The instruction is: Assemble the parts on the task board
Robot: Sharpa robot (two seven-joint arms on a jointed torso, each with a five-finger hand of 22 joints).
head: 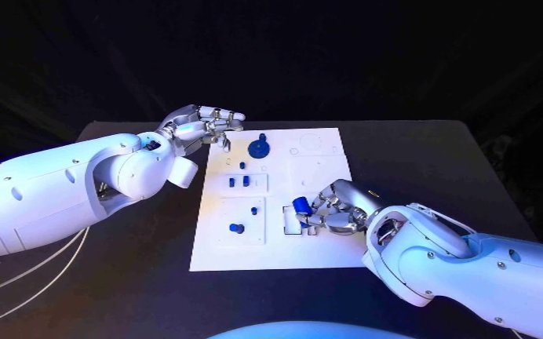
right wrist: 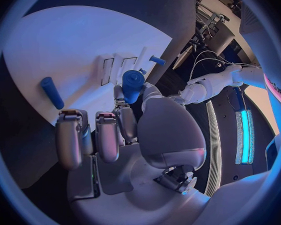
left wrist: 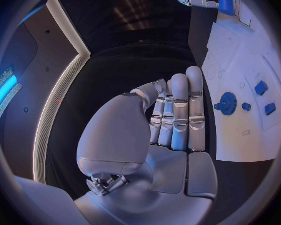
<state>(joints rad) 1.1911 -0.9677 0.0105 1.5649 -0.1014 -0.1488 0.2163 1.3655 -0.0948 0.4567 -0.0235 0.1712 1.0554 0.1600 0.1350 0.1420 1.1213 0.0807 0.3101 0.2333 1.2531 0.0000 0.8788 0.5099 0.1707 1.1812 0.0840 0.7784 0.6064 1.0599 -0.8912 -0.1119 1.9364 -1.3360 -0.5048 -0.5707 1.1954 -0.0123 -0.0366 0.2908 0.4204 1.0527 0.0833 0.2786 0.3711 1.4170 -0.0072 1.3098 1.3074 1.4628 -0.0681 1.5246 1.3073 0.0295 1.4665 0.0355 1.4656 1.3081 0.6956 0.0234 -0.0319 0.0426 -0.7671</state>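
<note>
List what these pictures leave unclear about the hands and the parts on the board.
- Right hand pinches a blue part; its fingers hide the part's lower end in the right wrist view.
- Recess under it on the task board: partly covered by that hand, head view.
- Left hand: palm contents hidden, fingers together.

A black counter (head: 419, 166) carries everything, its far edge running straight across the head view, with dark cloth-like backdrop (head: 294, 33) behind it. Thin white cables (head: 45, 268) trail over the counter's near left part, curving toward the edge. In the right wrist view, a glowing turquoise light strip (right wrist: 244, 135) stands beyond the counter, beside a pale ribbed band.
</note>
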